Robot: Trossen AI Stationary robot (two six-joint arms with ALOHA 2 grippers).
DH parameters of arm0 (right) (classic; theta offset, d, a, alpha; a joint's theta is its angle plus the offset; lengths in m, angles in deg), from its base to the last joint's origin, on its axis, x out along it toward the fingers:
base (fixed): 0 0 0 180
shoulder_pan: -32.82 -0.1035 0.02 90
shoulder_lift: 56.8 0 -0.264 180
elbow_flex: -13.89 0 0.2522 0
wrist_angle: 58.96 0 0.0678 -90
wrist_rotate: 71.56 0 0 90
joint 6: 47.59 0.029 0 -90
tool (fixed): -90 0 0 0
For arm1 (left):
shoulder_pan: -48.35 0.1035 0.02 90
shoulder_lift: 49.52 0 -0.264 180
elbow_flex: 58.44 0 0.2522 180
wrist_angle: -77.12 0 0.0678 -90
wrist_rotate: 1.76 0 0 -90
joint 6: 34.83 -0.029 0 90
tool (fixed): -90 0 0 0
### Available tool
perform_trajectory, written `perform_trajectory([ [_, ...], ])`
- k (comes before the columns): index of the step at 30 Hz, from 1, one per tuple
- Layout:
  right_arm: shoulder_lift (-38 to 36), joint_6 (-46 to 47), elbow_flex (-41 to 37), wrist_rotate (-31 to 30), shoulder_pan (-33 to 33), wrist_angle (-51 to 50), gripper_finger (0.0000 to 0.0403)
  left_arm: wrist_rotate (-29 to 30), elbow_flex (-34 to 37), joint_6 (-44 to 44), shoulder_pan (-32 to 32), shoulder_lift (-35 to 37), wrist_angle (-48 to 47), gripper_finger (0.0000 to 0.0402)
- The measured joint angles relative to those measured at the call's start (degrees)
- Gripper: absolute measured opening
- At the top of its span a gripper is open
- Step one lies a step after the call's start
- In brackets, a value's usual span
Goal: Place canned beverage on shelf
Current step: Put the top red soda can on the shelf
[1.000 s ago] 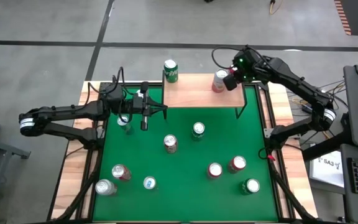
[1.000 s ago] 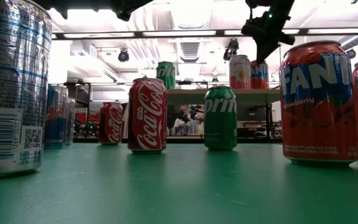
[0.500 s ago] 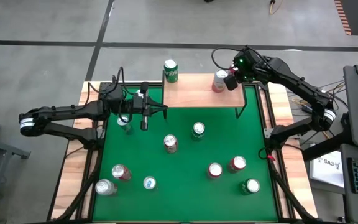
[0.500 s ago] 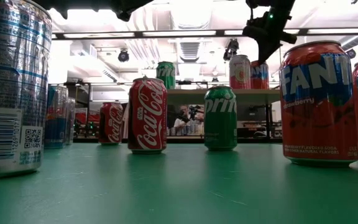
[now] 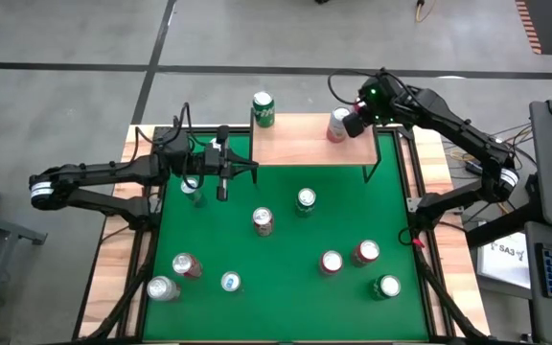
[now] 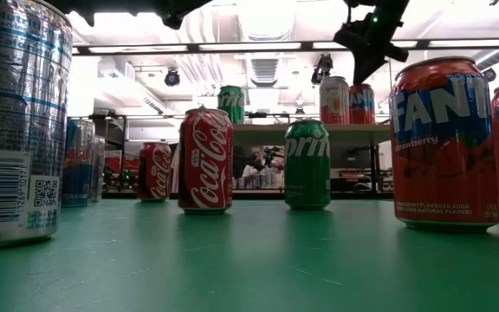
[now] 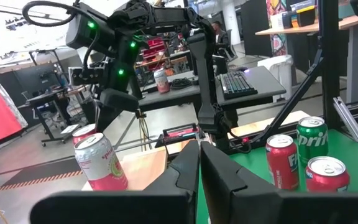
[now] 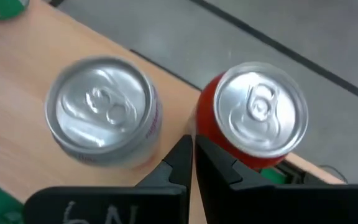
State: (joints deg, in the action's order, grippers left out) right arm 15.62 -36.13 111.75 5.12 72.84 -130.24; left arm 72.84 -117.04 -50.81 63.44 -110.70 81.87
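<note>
The shelf point(image 5: 305, 144) stands at the table's far edge, its wooden top on thin black legs. On its top stand a green Sprite can point(image 5: 263, 108) at the far left corner, a pink can point(image 5: 338, 125) and a red can point(image 8: 263, 115) at the far right. My right gripper point(image 8: 191, 155) is shut and empty, pointing down above the gap between the pink can point(image 8: 101, 115) and the red can. In the low view it point(image 6: 366, 61) reaches down to the level of the can tops. My left gripper point(image 5: 223, 182) is shut and empty over the table by the shelf's left end.
Several cans stand upright on the green felt table point(image 5: 286, 307): a Sprite can point(image 5: 306, 199), a Coca-Cola can point(image 5: 263, 220), red cans point(image 5: 332, 262) point(image 5: 366, 252), a green one point(image 5: 387, 286), and others at the near left point(image 5: 163, 287).
</note>
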Motion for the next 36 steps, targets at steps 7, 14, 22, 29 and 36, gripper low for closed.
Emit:
perform_trajectory([
  [7,0.0,-0.9,0.0,-3.3,0.0,1.4,0.0011,0.0,0.0,0.0,0.0,0.0,0.0,0.0000],
  [14,0.0,-1.3,0.0,-4.8,0.0,1.1,0.0011,0.0,0.0,0.0,0.0,0.0,0.0,0.0000],
  [22,0.0,-1.6,0.0,-4.8,0.4,1.0,0.0011,0.0,0.0,0.0,0.0,0.0,0.0,0.0000],
  [29,0.0,-1.8,-0.2,-6.6,0.4,0.8,0.0011,0.0,0.0,0.0,0.0,0.0,0.0,0.0000],
  [36,0.0,-2.2,-0.4,-6.8,0.4,0.8,0.0011,0.0,0.0,0.0,0.0,0.0,0.0,0.0000],
])
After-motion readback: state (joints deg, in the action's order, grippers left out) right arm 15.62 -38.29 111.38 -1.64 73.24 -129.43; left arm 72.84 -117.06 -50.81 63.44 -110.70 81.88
